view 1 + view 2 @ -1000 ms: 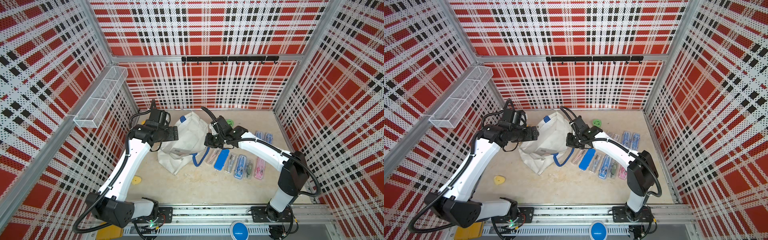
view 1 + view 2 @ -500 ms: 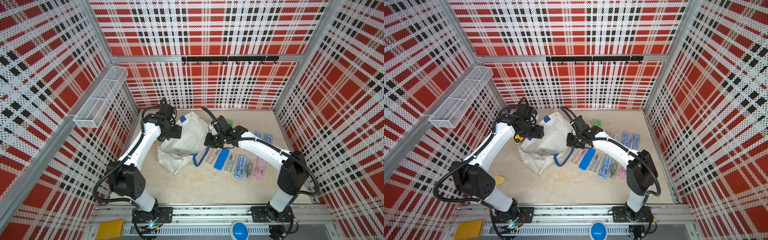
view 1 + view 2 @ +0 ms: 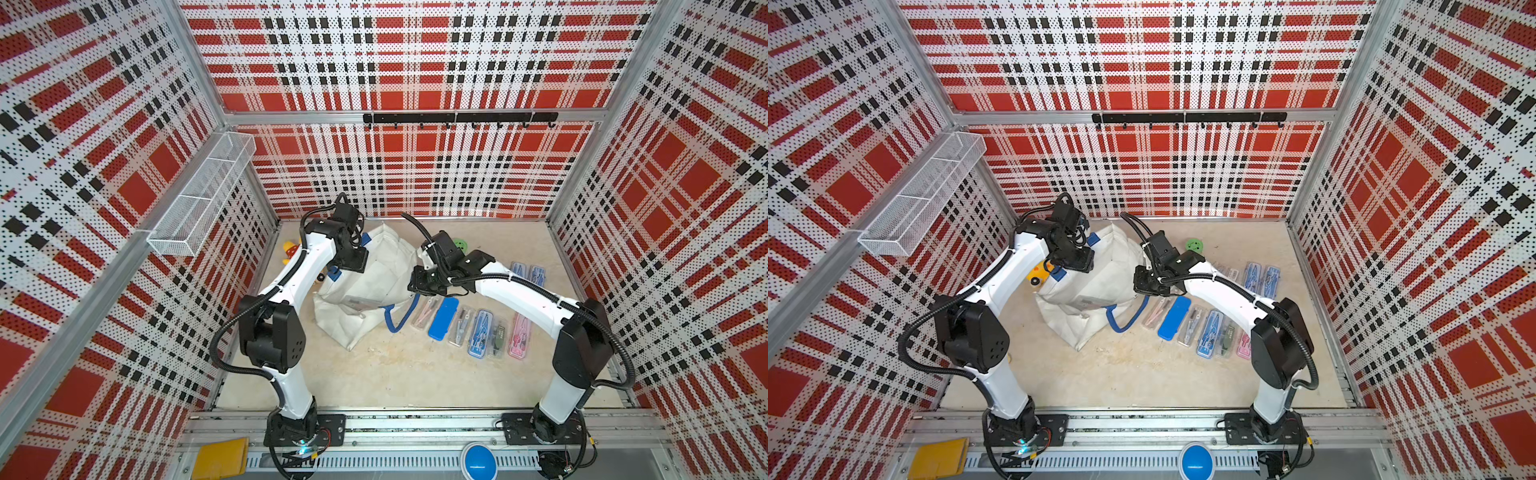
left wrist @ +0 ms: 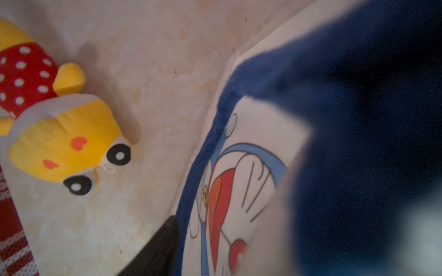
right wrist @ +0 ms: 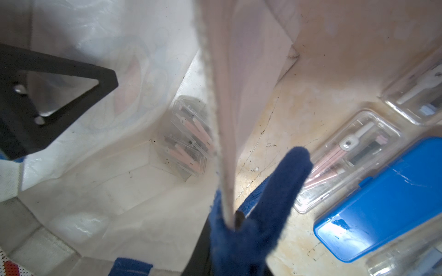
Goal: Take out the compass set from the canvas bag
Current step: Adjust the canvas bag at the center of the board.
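**Bench stock, one case in the bag**

Bench: flat, pale beige, scuffed and stained. It carries every item below.

Canvas bag: large limp white tote, creased, slumped left of centre with its mouth on the right side. It has a thick fuzzy blue strap and a cat print on the left-hand face. It is held at the right edge while the left claw is at the opposite one, apparently so the mouth gapes and the inside can be reached.

Right claw: clenched on the bag's right rim where the strap is sewn on, lifting the cloth like a tent.

Left claw: at the bag's far-left edge, by a blue patch. The strap blurs across its camera, so I cannot tell whether it is grasping or released.

Plush toy: yellow and rounded, with red polka-dot cloth. It lies left of the bag, apart from it.

Row of cases: slim clear hard-plastic boxes laid side by side right of the bag, probably sets already taken out.

Blue case: opaque, glossy, round-cornered. It sits in that row, near the mouth.

Compass set: clear rectangular case holding pinkish tools. It lies deep inside the bag on the cloth floor, not yet taken out.

Green disc: small, beyond the right arm.
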`<action>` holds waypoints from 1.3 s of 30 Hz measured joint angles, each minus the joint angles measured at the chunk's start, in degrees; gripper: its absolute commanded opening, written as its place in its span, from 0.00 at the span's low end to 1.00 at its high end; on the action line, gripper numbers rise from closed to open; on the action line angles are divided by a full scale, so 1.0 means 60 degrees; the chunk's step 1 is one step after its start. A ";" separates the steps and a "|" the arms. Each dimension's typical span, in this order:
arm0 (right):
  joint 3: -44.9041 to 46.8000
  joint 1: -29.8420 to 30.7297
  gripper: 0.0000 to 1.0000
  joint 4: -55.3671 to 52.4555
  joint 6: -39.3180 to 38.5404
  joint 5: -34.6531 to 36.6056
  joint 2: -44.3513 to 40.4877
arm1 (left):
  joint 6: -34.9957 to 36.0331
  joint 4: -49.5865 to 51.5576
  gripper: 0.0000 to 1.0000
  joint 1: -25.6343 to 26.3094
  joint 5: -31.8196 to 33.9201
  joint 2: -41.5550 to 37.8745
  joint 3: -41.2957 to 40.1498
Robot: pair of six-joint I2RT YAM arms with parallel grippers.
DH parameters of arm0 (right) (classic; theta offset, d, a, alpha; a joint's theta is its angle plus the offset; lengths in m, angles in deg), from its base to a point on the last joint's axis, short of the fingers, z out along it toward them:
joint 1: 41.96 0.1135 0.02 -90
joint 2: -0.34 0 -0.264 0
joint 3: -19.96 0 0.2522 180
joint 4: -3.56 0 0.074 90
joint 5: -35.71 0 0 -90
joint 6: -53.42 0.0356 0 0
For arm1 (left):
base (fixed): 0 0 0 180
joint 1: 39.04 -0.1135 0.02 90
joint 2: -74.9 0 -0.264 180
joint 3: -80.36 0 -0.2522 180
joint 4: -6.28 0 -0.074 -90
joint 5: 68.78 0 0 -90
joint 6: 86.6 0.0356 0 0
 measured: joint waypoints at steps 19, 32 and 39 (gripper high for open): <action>-0.0025 -0.0918 1.00 -0.0011 -0.0051 0.2408 -0.1803 | -0.0288 -0.0718 0.00 0.1162 0.0772 -0.0780 0.0124; 0.0452 -0.0160 0.66 0.1902 0.0820 0.1239 -0.2736 | -0.1169 -0.1628 0.00 0.1166 0.1508 -0.1985 -0.0193; -0.0273 0.1242 0.29 0.2080 0.0925 0.0729 -0.1803 | -0.1865 -0.2022 0.00 0.1461 0.1708 -0.2215 -0.1373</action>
